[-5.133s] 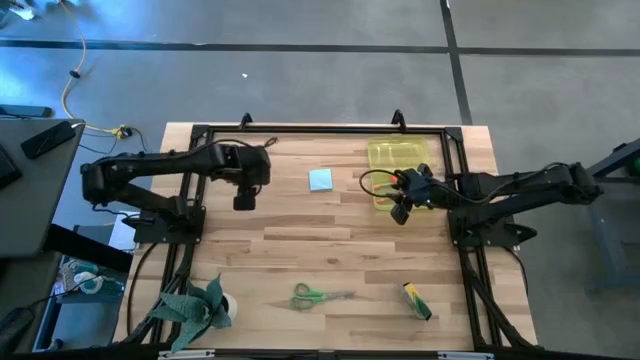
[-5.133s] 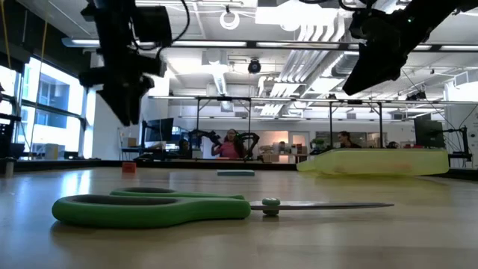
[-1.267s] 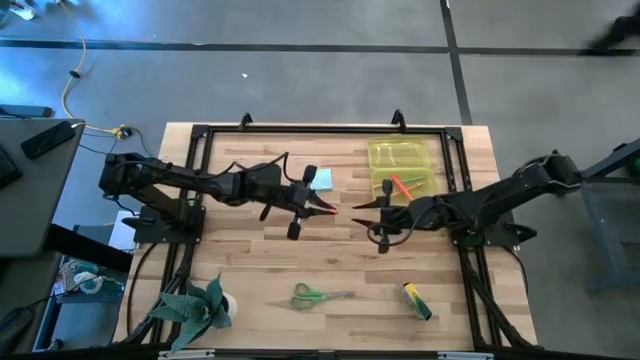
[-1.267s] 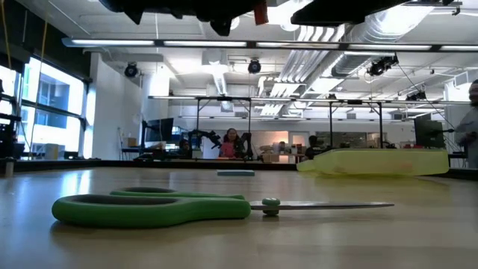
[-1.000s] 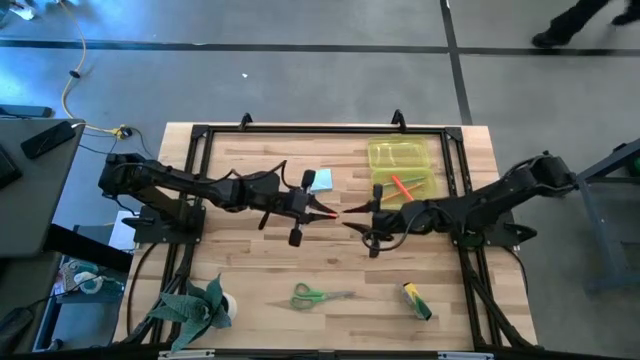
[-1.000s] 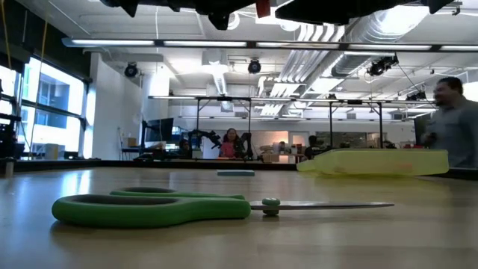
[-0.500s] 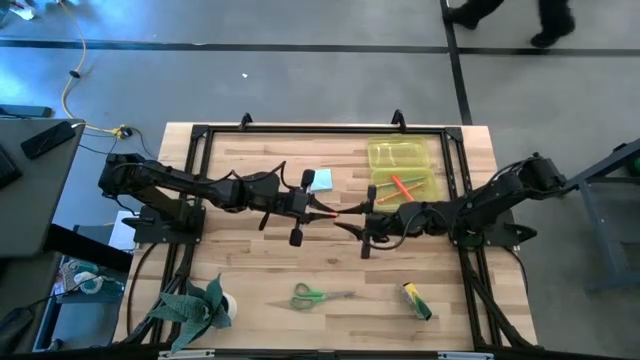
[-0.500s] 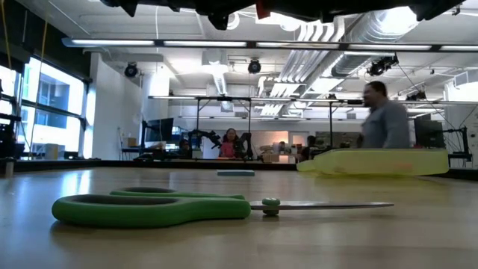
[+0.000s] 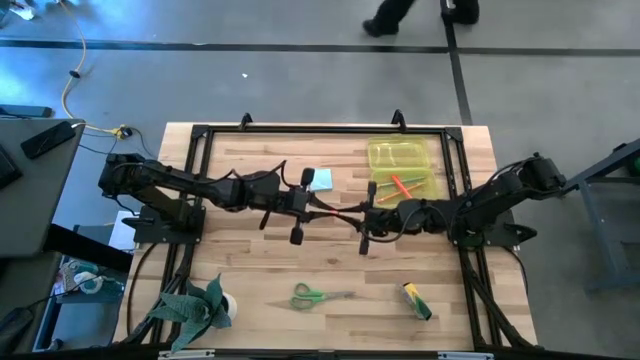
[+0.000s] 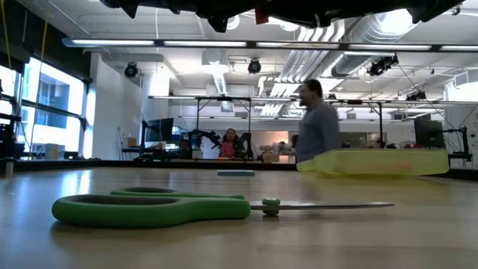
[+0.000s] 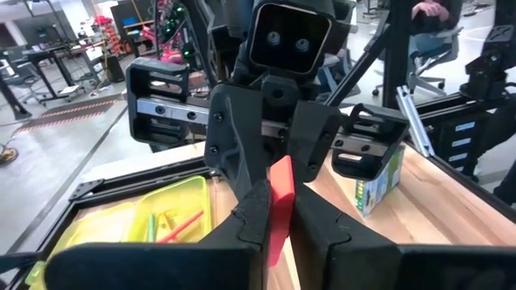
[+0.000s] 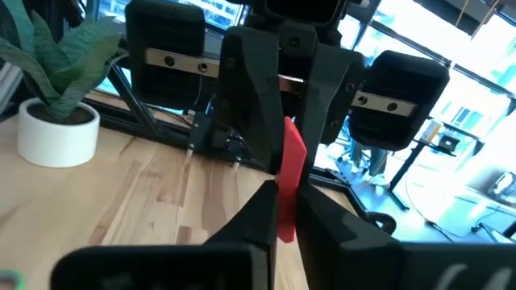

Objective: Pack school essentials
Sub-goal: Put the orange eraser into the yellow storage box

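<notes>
A: Left claw: closed on the tiny red piece, mid-counter, raised. Right claw: closed on the same piece, facing it. Step?

B: Judged a handover. Next, the left claw must release before the right carries the piece to the yellow case, at the counter's far right, marker inside. Scissors lie near; note pad lies farther.

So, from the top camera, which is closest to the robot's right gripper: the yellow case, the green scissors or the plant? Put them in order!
From the right gripper:
1. Yellow case, just behind it, right side.
2. Green scissors, front middle.
3. Plant, front-left corner, farthest.
</notes>
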Controlling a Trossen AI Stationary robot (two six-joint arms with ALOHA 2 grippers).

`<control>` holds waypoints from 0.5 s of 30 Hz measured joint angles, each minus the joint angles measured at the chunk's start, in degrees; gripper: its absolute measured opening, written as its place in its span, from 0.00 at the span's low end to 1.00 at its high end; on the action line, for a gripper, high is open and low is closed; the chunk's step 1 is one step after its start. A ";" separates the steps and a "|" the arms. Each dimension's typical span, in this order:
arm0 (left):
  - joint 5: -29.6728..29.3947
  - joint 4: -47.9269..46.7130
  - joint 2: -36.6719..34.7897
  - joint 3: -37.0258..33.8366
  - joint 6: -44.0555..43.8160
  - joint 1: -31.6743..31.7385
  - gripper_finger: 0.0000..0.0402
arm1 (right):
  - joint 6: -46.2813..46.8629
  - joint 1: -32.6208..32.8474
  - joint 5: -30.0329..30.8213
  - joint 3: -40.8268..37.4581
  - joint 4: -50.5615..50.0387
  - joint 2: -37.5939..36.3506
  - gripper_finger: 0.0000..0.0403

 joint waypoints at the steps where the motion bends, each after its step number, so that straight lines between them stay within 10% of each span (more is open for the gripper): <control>1: -0.27 -0.08 0.00 0.00 -0.02 0.00 0.07 | -0.01 -0.01 0.01 0.00 -0.16 0.00 0.05; 15: -5.05 -2.56 0.02 0.00 -1.92 0.09 0.29 | 0.29 0.02 1.30 0.00 -1.81 0.00 0.01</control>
